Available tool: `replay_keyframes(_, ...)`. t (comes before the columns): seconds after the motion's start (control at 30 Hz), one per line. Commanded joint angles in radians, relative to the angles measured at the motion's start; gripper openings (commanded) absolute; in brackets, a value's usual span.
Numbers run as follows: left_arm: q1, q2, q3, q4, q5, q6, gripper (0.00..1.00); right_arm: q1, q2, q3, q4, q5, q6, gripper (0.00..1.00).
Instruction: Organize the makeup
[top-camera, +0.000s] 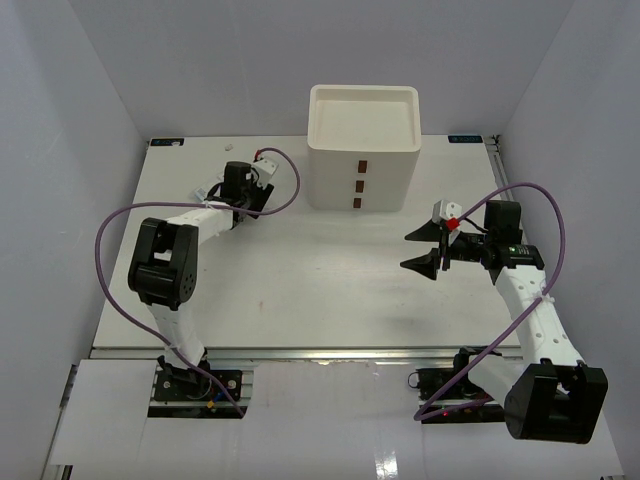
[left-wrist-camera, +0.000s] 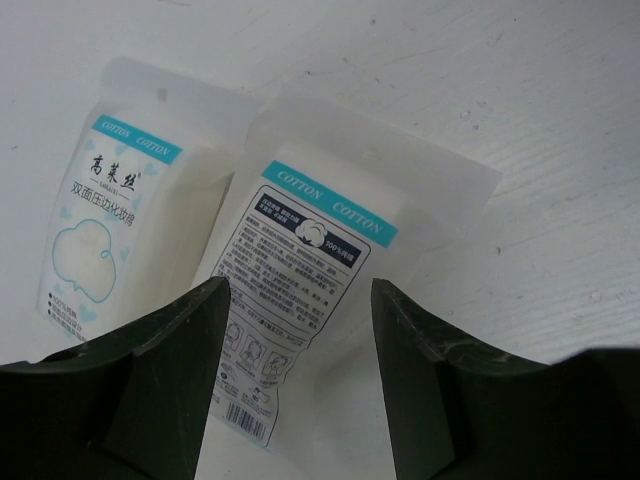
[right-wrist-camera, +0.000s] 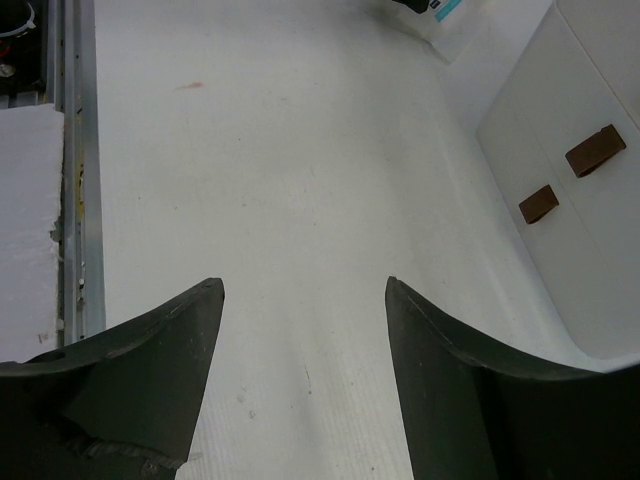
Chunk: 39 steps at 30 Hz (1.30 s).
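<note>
Clear plastic wraps two cotton-pad packets, the front-labelled packet (left-wrist-camera: 110, 230) and the back-labelled packet (left-wrist-camera: 320, 250), lying edge to edge near the counter's far edge, toward its left corner. Our left gripper (left-wrist-camera: 297, 290) hangs over them, spread wide and empty. Our right gripper (top-camera: 423, 250) also gapes empty near the right edge. We judge the task barely begun: the drawer box (top-camera: 362, 150) looks shut, and both packets are unsorted.

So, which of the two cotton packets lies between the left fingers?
The packet with the text panel and barcode; its lower end shows between the fingers. The cloud-drawing packet lies beside it, off the gap.
</note>
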Motion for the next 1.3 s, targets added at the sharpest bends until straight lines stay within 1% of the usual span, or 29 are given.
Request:
replay_keyframes(0.0,0.002,0.026,0.034,0.016,-0.019,0.012,0.68,-0.01,-0.01,-0.004,0.008,-0.042,-0.016,0.72)
replay_keyframes(0.13,0.002,0.041,0.017,0.016,-0.017,0.003,0.63,-0.019,-0.01,-0.006,0.009,-0.048,-0.014,0.72)
replay_keyframes(0.3,0.002,0.055,0.016,0.004,-0.032,-0.024,0.52,-0.03,-0.018,-0.009,0.009,-0.056,-0.01,0.72)
replay_keyframes(0.4,0.002,0.057,0.014,0.002,-0.035,-0.045,0.4,-0.04,-0.026,-0.01,0.009,-0.065,-0.01,0.72)
replay_keyframes(0.47,0.002,0.055,0.014,-0.028,-0.036,-0.057,0.36,-0.044,-0.03,-0.01,0.009,-0.073,-0.007,0.72)
replay_keyframes(0.53,0.002,0.044,0.01,-0.033,-0.036,-0.074,0.29,-0.05,-0.034,-0.012,0.009,-0.077,-0.009,0.72)
replay_keyframes(0.6,0.002,0.033,0.005,-0.036,-0.031,-0.085,0.25,-0.055,-0.038,-0.013,0.009,-0.08,-0.007,0.72)
replay_keyframes(0.73,0.002,0.0,-0.001,-0.047,-0.025,-0.116,0.1,-0.066,-0.048,-0.015,0.009,-0.087,-0.005,0.72)
replay_keyframes(0.83,0.003,-0.058,-0.013,-0.051,-0.022,-0.155,0.01,-0.075,-0.057,-0.018,0.009,-0.098,-0.004,0.72)
replay_keyframes(0.97,0.003,-0.172,-0.036,-0.049,0.001,-0.222,0.0,-0.087,-0.064,-0.02,0.009,-0.106,-0.002,0.72)
replay_keyframes(1.13,0.003,-0.35,-0.062,-0.045,0.092,-0.321,0.0,-0.092,-0.068,-0.023,0.009,-0.109,-0.001,0.72)
replay_keyframes(1.27,-0.004,-0.467,-0.031,-0.054,0.223,-0.404,0.0,-0.097,-0.068,-0.026,0.009,-0.107,-0.001,0.72)
